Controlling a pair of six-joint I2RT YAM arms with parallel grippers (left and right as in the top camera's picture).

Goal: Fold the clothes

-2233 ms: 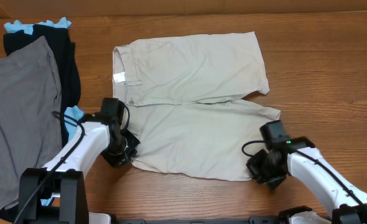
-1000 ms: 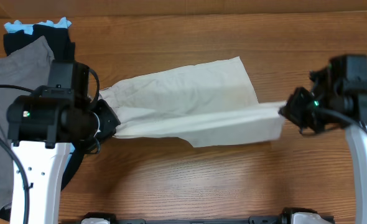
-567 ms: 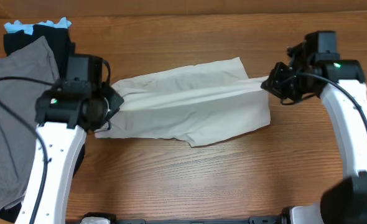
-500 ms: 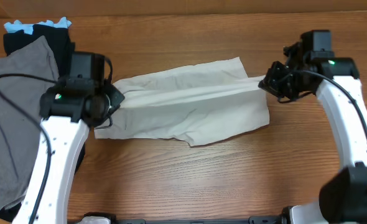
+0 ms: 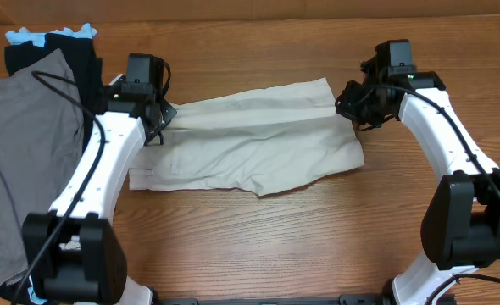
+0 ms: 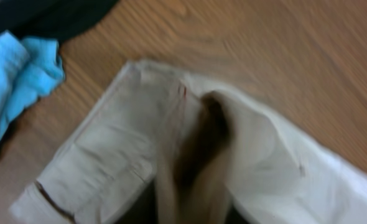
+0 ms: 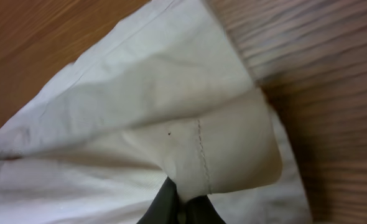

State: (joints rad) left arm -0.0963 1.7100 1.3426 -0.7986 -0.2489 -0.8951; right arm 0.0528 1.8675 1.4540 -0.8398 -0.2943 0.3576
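The beige shorts lie folded lengthwise across the middle of the wooden table. My left gripper is opening at the waistband end at the left; the left wrist view shows the bunched waistband low in the frame, the fingers hidden by cloth. My right gripper is shut on the hem end at the right; the right wrist view shows the hem fold clamped between the dark fingertips. The upper layer is stretched between both grippers over the lower layer.
A plain grey garment lies at the left over black and light-blue garments. Light-blue cloth lies just left of the waistband. Bare wood stretches along the front and right.
Both grippers lifted the near edge of the flat shorts, carried it up and toward the far side, and lowered it, folding the shorts in half lengthwise.
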